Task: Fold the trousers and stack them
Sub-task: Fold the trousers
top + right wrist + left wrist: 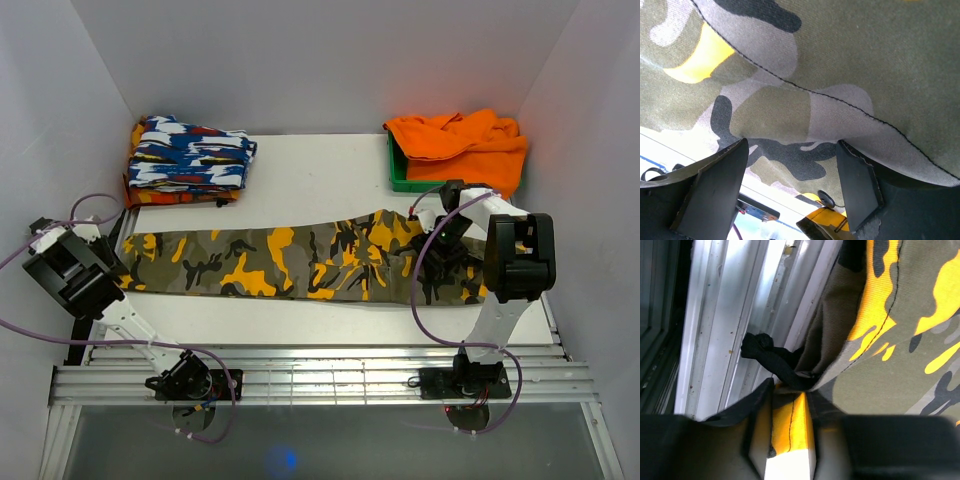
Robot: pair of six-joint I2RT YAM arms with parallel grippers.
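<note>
The camouflage trousers lie stretched out flat across the table, leg ends at the left and waist at the right. My left gripper is at the leg end by the table's left edge. In the left wrist view it is closing on an orange-yellow fold of the trousers, with a black cord knot just beyond the fingers. My right gripper is over the waist end. In the right wrist view it is open, its fingers spread wide with the trousers lying right in front of them.
A folded blue-white-red garment lies at the back left. An orange cloth sits on a green bin at the back right. Aluminium rails run along the near edge. White walls close in the sides and back.
</note>
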